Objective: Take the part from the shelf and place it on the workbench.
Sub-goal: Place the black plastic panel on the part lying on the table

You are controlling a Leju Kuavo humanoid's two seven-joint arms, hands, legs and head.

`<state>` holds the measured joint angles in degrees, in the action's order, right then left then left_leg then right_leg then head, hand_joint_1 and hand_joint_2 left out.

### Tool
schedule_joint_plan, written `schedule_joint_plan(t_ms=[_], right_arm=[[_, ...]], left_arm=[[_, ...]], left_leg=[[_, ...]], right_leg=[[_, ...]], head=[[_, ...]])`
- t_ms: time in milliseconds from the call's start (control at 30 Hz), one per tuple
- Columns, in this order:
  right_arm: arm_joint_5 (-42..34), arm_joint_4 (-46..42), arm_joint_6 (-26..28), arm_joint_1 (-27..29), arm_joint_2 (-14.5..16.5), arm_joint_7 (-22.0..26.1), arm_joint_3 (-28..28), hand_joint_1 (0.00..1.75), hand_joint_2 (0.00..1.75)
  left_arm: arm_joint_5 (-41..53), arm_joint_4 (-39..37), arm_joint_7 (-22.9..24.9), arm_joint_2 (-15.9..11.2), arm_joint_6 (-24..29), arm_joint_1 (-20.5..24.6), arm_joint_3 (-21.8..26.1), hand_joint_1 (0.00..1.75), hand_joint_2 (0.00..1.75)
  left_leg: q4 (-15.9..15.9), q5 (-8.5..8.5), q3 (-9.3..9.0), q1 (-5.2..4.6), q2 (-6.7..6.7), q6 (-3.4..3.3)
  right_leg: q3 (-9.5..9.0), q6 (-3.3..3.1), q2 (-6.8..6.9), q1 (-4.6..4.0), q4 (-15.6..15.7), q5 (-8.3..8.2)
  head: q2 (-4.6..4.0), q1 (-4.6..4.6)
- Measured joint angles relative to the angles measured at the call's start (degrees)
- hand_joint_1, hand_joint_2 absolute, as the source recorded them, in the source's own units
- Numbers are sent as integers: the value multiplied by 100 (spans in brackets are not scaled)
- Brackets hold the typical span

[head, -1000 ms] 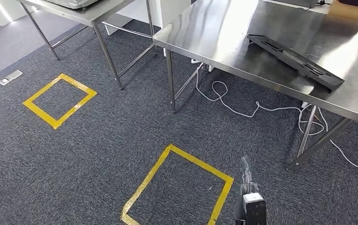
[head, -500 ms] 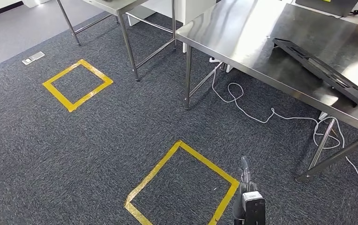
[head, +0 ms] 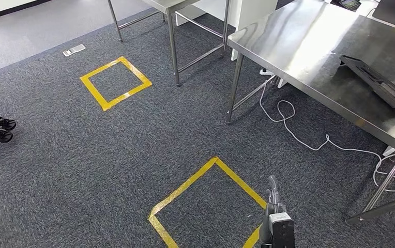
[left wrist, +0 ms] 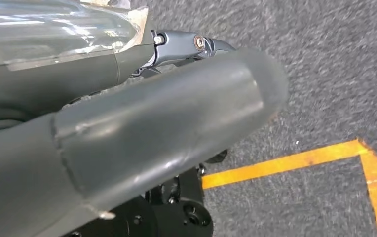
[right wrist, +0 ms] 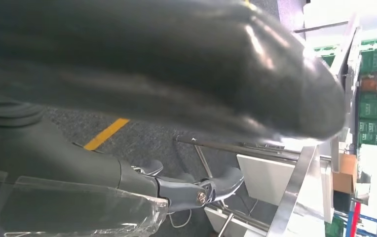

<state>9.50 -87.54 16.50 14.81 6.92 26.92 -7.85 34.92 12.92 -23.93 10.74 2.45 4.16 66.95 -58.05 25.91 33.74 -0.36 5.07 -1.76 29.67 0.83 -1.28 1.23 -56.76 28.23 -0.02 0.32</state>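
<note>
One long, flat black plastic moulded part lies near the right edge of the stainless steel workbench, probably light and stiff, best gripped mid-length along its edges, while both hands hold nothing.

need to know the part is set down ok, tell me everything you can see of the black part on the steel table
The black part is a long, flat, dark frame with slotted cut-outs, plastic by its look. It lies on the steel workbench near its right side, running slantwise, its far end raised a little off the top. The picture's right edge cuts off its near end. No hand touches it.
</note>
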Motion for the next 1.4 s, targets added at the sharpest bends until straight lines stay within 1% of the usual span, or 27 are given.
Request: schedule_joint_plan(t_ms=[67,133,167,200,233,333,400,467,533,567,633,667,700,733,767,833,900,967,1000,1067,1133,1167,1200,1233,1267,1333,1400], right_arm=[[12,0,0,-14,11,-17,7,0,0],[18,0,-1,-13,16,-24,11,0,0],[20,0,-1,-13,15,-27,12,0,0],[22,0,-1,-15,15,-27,14,0,0],[25,0,0,-18,15,-28,15,0,0],[31,0,-1,-28,15,-28,16,0,0],[33,0,0,-38,13,-28,19,0,0],[41,0,-1,-53,15,-28,20,0,0],[55,1,-1,-71,15,-26,20,0,0],[62,3,-1,-77,13,-26,21,0,0],[68,17,-1,-82,6,-25,22,0,0],[68,30,-2,-90,1,-26,22,0,0],[66,48,-2,-109,-4,-28,22,0,0],[62,69,-3,-140,-8,-31,22,0,0],[51,93,-4,-180,-12,-31,22,0,0],[8,160,-7,-273,-19,-17,22,0,0],[-44,249,-6,-361,-28,11,22,0,0],[-78,333,-5,-436,-33,34,20,0,0],[-87,366,-4,-469,-31,43,18,0,0],[-91,411,-4,-515,-26,56,10,0,0],[-92,454,-4,-530,-25,63,7,0,0],[-93,477,-3,-533,-25,64,5,0,0],[-96,504,2,-536,-26,63,6,0,0],[-105,538,13,-543,-26,60,6,0,0],[-119,589,37,-556,-26,51,7,0,0],[-107,780,179,-603,-31,-2,16,0,0],[-27,1185,439,-722,-42,-96,67,0,0]], left_arm=[[4,0,9,-7,16,12,6,0,0],[4,0,17,-5,32,25,11,0,0],[4,0,21,-5,41,27,15,0,0],[3,0,23,-5,51,27,19,0,0],[2,0,26,-5,59,26,22,0,0],[-1,0,26,-4,67,42,26,0,0],[-1,0,26,-2,67,61,26,0,0],[-5,0,26,-2,73,65,30,0,0],[-16,0,24,2,86,65,39,0,0],[-28,0,23,3,96,69,45,0,0],[-49,0,19,5,109,78,56,0,0],[-58,0,19,5,115,79,61,0,0],[-61,0,19,5,121,78,65,0,0],[-63,0,21,5,129,77,68,0,0],[-67,0,23,5,140,76,72,0,0],[-75,0,26,5,169,77,74,0,0],[-96,0,32,4,203,75,80,0,0],[-118,0,43,2,232,58,100,0,0],[-122,0,47,-3,242,47,117,0,0],[-124,0,49,-10,247,41,150,0,0],[-124,0,50,-12,249,51,167,0,0],[-124,0,52,-11,251,54,172,0,0],[-123,0,56,-11,257,54,177,0,0],[-123,0,63,-11,268,52,183,0,0],[-123,0,70,-12,281,50,190,0,0],[-120,-1,78,-13,303,52,201,0,0],[-105,-2,79,-9,310,61,205,0,0]], left_leg=[[-447,276,213,25,-218,64],[-1207,648,583,75,-406,142],[-1489,737,723,107,-448,175],[-1575,720,768,137,-477,201],[-1425,601,690,165,-510,222],[-277,141,61,194,-797,241],[17,89,-96,154,-879,200],[28,72,-83,111,-753,112],[82,21,-98,95,-640,5],[108,-5,-108,97,-580,-45],[113,-15,-99,81,-454,-97],[112,-14,-94,66,-375,-104],[110,-13,-93,51,-293,-108],[107,-14,-96,37,-212,-109],[105,-14,-103,25,-131,-109],[93,-10,-117,-3,16,-102],[78,-1,-104,-28,130,-78],[75,-7,-70,-24,212,-35],[56,3,-52,-14,198,-15],[-183,155,63,-6,-46,45],[-845,496,395,30,-352,124],[-1239,651,609,64,-417,163],[-1517,717,771,103,-449,199],[-1603,680,839,140,-474,231],[-1450,538,778,173,-511,258],[-689,166,389,215,-715,294],[-120,-11,81,201,-882,264]], right_leg=[[-1,-78,115,30,21,-23],[7,-108,243,14,21,-19],[10,-108,310,8,21,-16],[12,-104,374,8,20,-11],[8,-97,433,14,20,-5],[-22,-23,583,5,18,41],[-52,59,665,-28,21,73],[-93,139,755,-46,25,88],[-38,170,636,-36,-139,191],[71,152,502,-32,-378,321],[443,81,243,-16,-1122,655],[628,67,191,-25,-1466,771],[740,75,165,-36,-1648,800],[747,101,147,-50,-1609,732],[642,135,116,-61,-1346,580],[300,164,-51,-75,-542,220],[102,115,-165,-87,-76,35],[71,43,-104,-93,-25,3],[52,9,-57,-74,-7,-15],[16,-75,54,-31,39,-36],[-11,-144,185,-36,57,-20],[-17,-166,258,-45,56,-9],[-23,-175,329,-49,56,1],[-31,-173,395,-48,55,13],[-45,-162,453,-44,54,28],[-95,-106,554,-40,51,74],[-119,-25,643,-81,49,129]], head=[[0,-34],[0,-59],[0,-58],[0,-59],[0,-60],[0,-62],[0,-42],[0,-27],[0,-20],[0,-9],[0,7],[0,10],[0,10],[0,11],[0,10],[0,9],[0,6],[0,2],[0,0],[0,-16],[0,-33],[0,-40],[0,-40],[0,-41],[0,-43],[0,-44],[0,-33]])
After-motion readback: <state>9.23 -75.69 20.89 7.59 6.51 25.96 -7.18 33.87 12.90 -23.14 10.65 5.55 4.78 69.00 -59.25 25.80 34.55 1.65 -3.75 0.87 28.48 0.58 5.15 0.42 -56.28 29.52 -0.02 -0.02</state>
